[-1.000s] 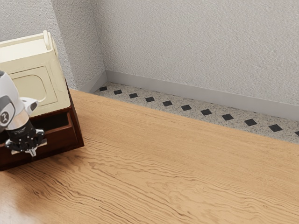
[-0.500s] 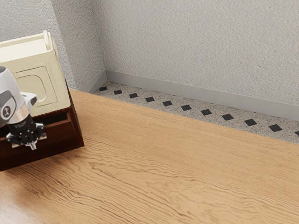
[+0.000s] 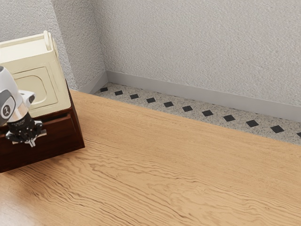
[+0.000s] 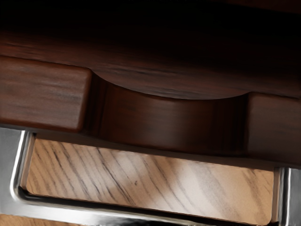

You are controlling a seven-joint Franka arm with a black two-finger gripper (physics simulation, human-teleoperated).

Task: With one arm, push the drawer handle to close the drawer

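While the claw [image 3: 32,142] hangs at the metal handle [image 3: 43,133], I can't tell whether it's wide or narrow; just behind it, the brown drawer [image 3: 59,135] sits slightly open; the table [image 3: 155,174] spreads below.

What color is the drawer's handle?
The handle is shiny silver, and it shows best in the wrist view.

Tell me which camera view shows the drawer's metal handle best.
The wrist view: the drawer's metal handle looms large there, its long bar and both side pieces in sight, with tabletop visible through its opening. In the exterior view it is small and partly hidden behind the gripper, a short piece poking out beside it.
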